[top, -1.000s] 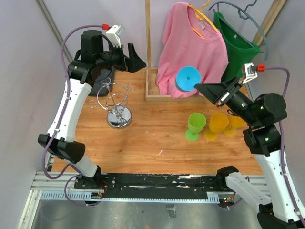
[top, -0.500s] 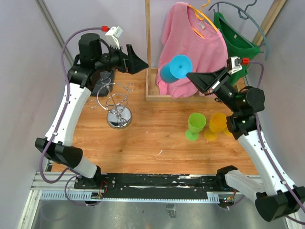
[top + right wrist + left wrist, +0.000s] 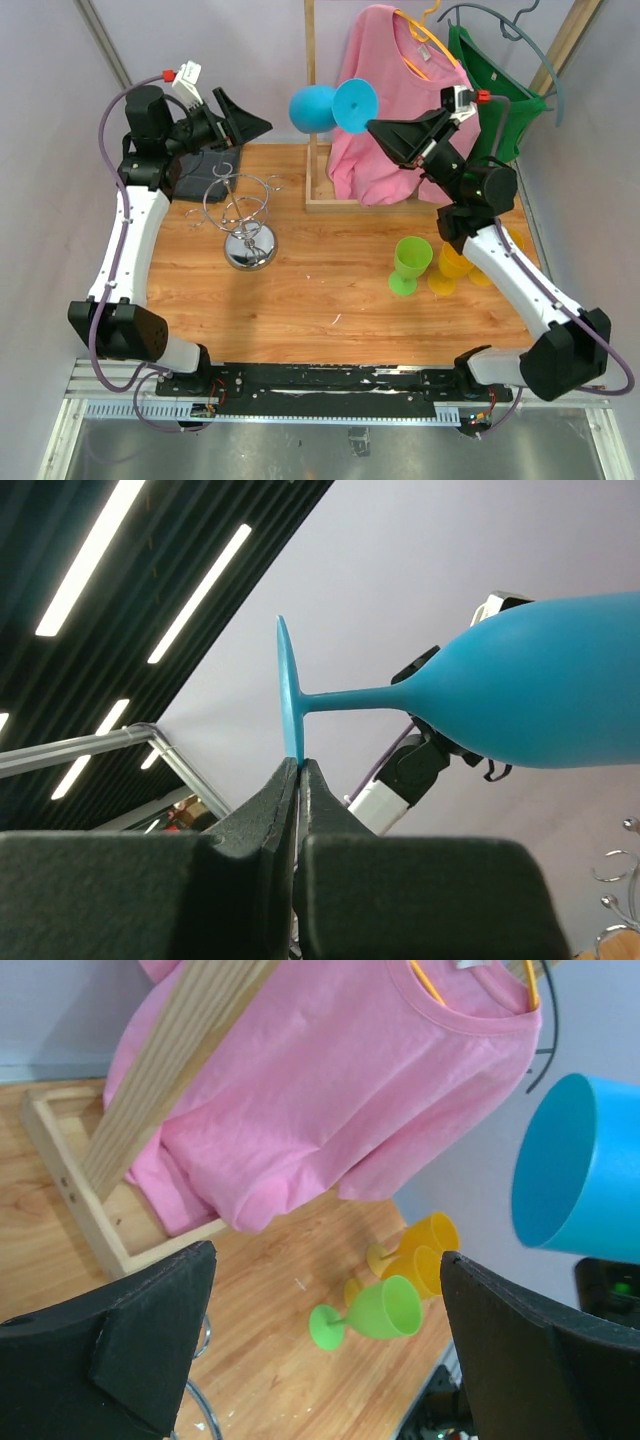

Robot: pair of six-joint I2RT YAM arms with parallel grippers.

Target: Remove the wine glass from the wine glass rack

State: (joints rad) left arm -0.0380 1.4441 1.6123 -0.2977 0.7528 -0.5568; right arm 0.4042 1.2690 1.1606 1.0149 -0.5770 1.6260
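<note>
Pinches smooth blue wine glass (image 3: 320, 105) by its flat round foot in right gripper (image 3: 298, 765); holds left gripper (image 3: 327, 1257) spread wide.

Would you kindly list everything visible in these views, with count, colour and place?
blue glass: one, blue, midair before the pink shirt
green glass: one, green, table's right side
yellow glasses: two, yellow, beside the green glass
glass rack: one, chrome, table's left side
clothes rack: one, wooden, table's far edge
pink shirt: one, pink, hanging on clothes rack
green shirt: one, green, hanging beside pink shirt
table: one, wood-grain, under everything
left claw: one, black, open, raised at far left
right claw: one, black, shut on blue glass's foot
</note>
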